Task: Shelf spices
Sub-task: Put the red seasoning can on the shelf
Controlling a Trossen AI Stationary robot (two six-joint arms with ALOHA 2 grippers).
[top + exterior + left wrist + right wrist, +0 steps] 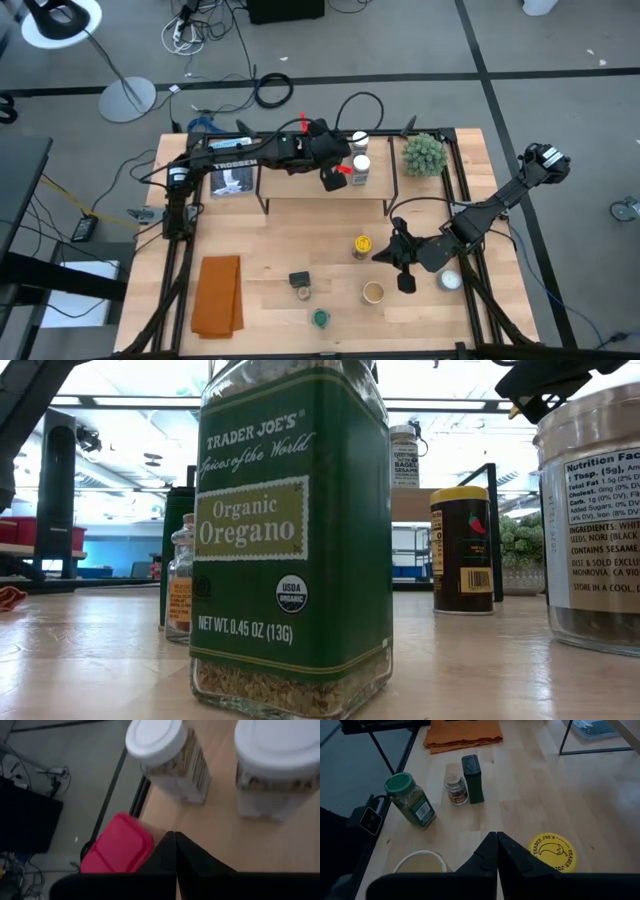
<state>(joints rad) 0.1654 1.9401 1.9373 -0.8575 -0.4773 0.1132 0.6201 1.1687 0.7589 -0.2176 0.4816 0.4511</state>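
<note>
Over the shelf (300,205) at the far side of the table (270,250), the left gripper (333,178) is held with its fingers pressed fully together and nothing between them, just beside a red-capped jar (117,845) and two white-capped jars (360,152) that are stood on the shelf's right part. Nearer on the table, a yellow-lidded jar (361,245), a tan-lidded jar (373,292), a green-lidded jar (320,318), a dark green tin (298,279) and a small amber jar (455,789) are left unshelved. Above the table at the right, the right gripper (402,262) is likewise seen closed tight and empty, near the yellow-lidded jar.
</note>
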